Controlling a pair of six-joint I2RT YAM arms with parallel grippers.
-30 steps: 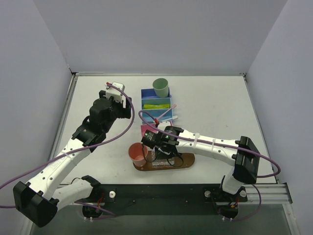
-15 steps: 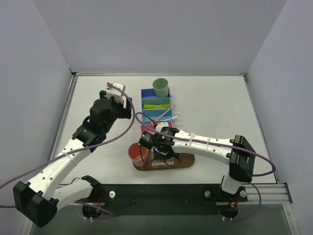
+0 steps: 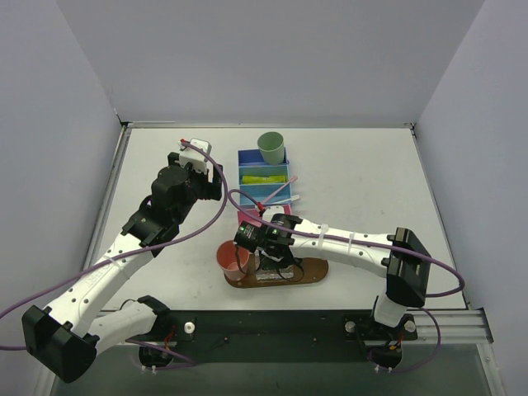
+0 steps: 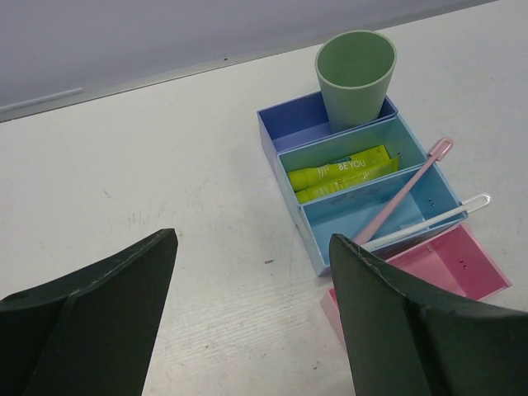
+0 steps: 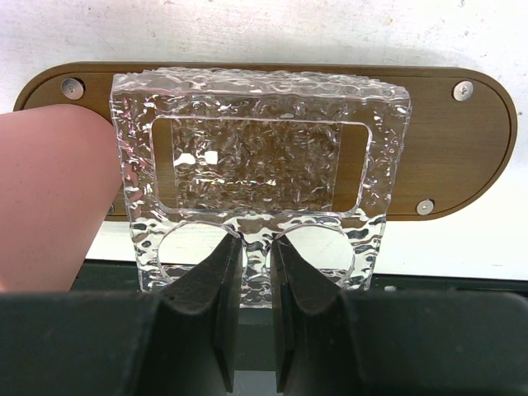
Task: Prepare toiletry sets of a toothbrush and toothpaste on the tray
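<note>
The dark-brown oval tray (image 3: 316, 271) lies at the table's near edge and fills the right wrist view (image 5: 462, 140). My right gripper (image 5: 256, 247) is shut on the middle web of a clear plastic holder (image 5: 256, 124), which it holds over the tray, and it shows in the top view (image 3: 268, 257). Two yellow-green toothpaste tubes (image 4: 342, 173) lie in the teal bin. A pink toothbrush (image 4: 404, 191) and a white toothbrush (image 4: 429, 221) lean across the light-blue bin. My left gripper (image 4: 252, 272) is open and empty, above bare table left of the bins (image 3: 198, 157).
A salmon cup (image 3: 233, 258) stands at the tray's left end, close beside the holder (image 5: 49, 190). A mint-green cup (image 4: 355, 74) stands in the far blue bin. A pink bin (image 4: 445, 264) lies nearest the tray.
My right gripper has shifted slightly left and nearer with the clear holder, over the tray. The left arm has not moved.
</note>
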